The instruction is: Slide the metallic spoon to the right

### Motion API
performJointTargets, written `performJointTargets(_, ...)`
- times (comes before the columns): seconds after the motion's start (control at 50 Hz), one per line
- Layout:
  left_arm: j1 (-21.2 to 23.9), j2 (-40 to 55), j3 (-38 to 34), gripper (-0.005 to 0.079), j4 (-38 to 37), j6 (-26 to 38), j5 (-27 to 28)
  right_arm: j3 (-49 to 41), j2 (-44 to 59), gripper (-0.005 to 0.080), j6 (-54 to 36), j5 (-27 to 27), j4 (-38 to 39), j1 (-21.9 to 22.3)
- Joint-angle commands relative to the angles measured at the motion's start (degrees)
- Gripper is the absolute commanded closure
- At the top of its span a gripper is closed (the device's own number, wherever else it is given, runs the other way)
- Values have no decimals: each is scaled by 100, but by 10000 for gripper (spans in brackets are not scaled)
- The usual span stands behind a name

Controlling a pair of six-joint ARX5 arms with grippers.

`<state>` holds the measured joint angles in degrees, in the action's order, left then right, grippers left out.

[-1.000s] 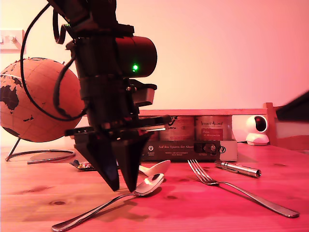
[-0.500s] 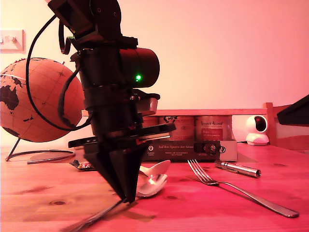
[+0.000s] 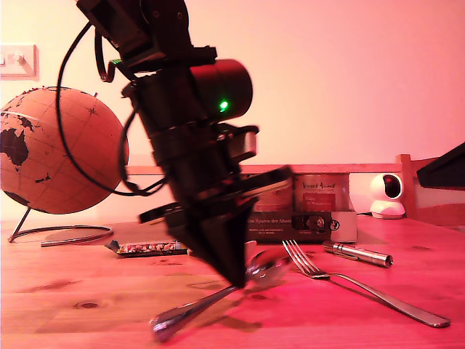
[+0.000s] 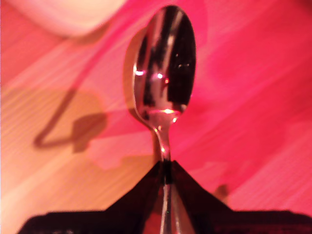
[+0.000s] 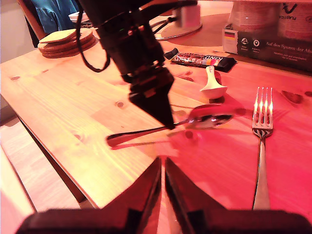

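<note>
Our first pincer is clenched on the handle of the spoon, which lies on the tabletop with its bowl just beside the fork; we judge the slide under way, with little room left before the fork. Our second pincer is clenched and empty. Count: one metal spoon, one white spoon, one fork
</note>
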<state>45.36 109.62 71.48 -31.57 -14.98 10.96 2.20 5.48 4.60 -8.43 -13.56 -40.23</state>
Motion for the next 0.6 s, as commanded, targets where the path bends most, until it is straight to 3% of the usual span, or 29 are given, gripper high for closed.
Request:
performJointTargets(0.0, 46, 140, -11, 766, 164, -66, 50, 9, 35, 764, 7, 0, 44, -17)
performJointTargets(0.58, 92, 140, -11, 735, 256, -20, 74, 9, 35, 764, 9, -7, 66, -17)
